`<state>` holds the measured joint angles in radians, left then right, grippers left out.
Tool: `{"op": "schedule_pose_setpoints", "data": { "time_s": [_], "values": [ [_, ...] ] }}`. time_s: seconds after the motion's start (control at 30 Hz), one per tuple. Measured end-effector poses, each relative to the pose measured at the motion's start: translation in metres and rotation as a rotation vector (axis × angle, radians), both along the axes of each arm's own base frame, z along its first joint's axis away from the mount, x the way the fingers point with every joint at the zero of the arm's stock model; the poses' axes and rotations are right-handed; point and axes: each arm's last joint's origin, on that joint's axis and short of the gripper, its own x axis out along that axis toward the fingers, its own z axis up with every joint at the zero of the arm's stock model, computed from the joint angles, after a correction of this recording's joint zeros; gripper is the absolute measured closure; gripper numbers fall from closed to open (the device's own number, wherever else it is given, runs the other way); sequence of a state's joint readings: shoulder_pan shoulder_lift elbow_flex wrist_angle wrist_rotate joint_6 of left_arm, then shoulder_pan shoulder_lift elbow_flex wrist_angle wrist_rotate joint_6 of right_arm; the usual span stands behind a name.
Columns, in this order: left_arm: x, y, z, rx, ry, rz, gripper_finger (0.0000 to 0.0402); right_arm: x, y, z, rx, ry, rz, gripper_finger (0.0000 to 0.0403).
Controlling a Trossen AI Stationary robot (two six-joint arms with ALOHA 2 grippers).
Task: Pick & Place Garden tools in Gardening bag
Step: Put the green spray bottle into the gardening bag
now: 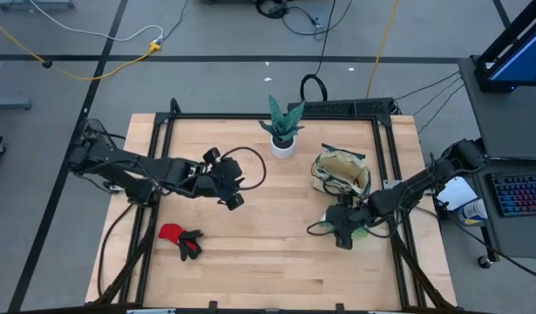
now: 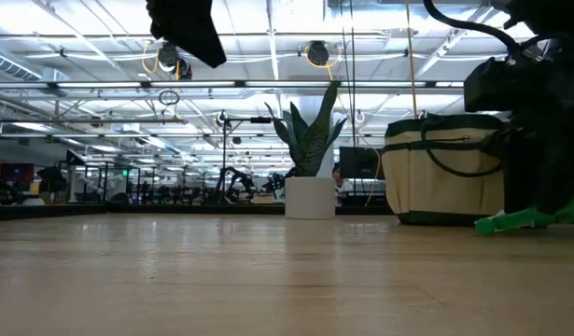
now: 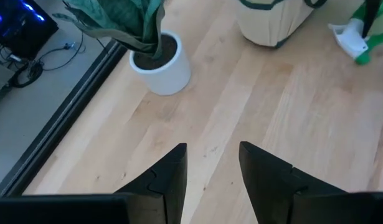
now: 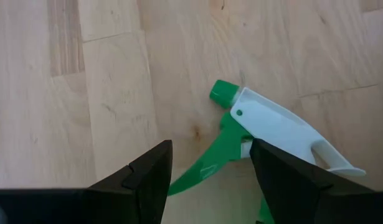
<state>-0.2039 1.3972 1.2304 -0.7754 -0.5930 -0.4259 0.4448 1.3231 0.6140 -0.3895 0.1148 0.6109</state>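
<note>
The green spray bottle lies on its side on the table, near the right edge, just in front of the beige gardening bag. My right gripper hovers open over the bottle's head, a finger on either side of the green trigger, and no touch shows. The red-and-black gloves lie at the near left. My left gripper hangs open above the table's middle left with nothing between its fingers. The bag stands upright on its base.
A green plant in a white pot stands at the far middle of the table, left of the bag. A black frame runs along the table's edges. Bare wood lies between the gloves and the bottle.
</note>
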Motion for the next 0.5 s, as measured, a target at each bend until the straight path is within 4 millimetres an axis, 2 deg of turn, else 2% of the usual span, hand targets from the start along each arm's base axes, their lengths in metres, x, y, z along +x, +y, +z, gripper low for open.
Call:
{"op": "schedule_pose_setpoints", "data": {
  "time_s": [0.13,0.33,0.5],
  "values": [
    [0.001,0.000,0.002,-0.001,-0.021,0.001,0.0250,-0.001,-0.001,-0.001,-0.016,0.003,-0.017,0.0212],
    [0.002,0.000,0.002,-0.008,-0.033,0.006,0.0250,-0.002,-0.003,-0.002,-0.019,0.025,-0.044,0.0266],
    [0.011,-0.003,-0.004,-0.037,-0.050,0.007,0.0250,-0.006,-0.004,-0.003,-0.035,0.070,-0.005,0.0300]
  ]
}}
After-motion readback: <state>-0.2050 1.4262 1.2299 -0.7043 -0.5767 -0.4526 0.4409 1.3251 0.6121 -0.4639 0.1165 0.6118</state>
